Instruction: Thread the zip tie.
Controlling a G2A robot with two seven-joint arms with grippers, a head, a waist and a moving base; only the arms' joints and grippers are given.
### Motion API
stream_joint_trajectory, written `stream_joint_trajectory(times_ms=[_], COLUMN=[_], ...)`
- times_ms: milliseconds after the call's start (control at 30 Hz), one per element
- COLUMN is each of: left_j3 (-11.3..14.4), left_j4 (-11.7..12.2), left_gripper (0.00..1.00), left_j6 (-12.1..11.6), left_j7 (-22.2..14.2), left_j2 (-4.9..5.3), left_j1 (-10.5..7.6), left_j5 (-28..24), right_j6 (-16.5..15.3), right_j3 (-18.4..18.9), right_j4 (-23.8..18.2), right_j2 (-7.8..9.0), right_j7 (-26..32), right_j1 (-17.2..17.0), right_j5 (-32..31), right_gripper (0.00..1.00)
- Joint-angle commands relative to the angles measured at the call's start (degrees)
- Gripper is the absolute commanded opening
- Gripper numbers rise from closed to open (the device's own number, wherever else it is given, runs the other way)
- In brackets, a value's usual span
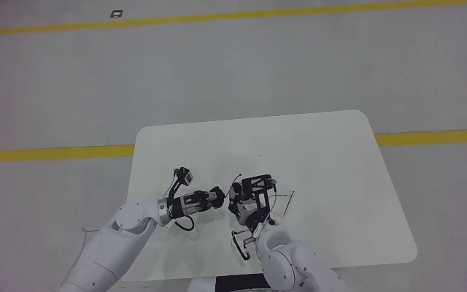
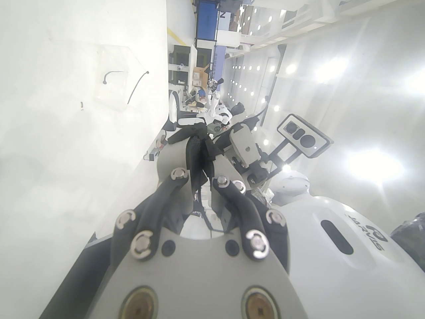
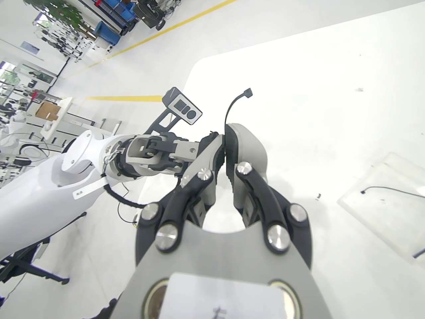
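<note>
My right gripper (image 3: 225, 149) is shut on a black zip tie (image 3: 232, 107). The tie's strap curves up out of the pads and ends in its square head (image 3: 247, 92). In the top view the same head (image 1: 239, 176) pokes up above the right gripper (image 1: 237, 196), over the table's near middle. My left gripper (image 3: 212, 137) sits tip to tip against it from the left. Its pads (image 2: 196, 144) are pressed together, and a thin black strap (image 2: 204, 210) trails back between its fingers. The right gripper (image 2: 245, 149) is just behind them.
A clear flat tray (image 3: 382, 180) with spare black zip ties (image 3: 391, 189) lies on the white table (image 1: 328, 146), right of the grippers. The same tray (image 2: 113, 51) holds two ties (image 2: 136, 87) in the left wrist view. A small dark speck (image 3: 318, 196) lies beside the tray.
</note>
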Motion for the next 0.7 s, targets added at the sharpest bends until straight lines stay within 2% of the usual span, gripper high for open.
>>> stream_joint_trajectory(times_ms=[0,667], left_j3=[0.0,0.0], left_j4=[0.0,0.0], left_gripper=[0.0,0.0], left_j6=[0.0,0.0], left_j7=[0.0,0.0], left_j2=[0.0,0.0], left_j1=[0.0,0.0], left_j5=[0.0,0.0], right_j6=[0.0,0.0], right_j3=[0.04,-0.17], right_j4=[0.02,0.2], right_j2=[-0.02,-0.08], right_j7=[0.01,1.68], right_j1=[-0.04,0.2], right_j5=[-0.01,-0.03], right_gripper=[0.0,0.0])
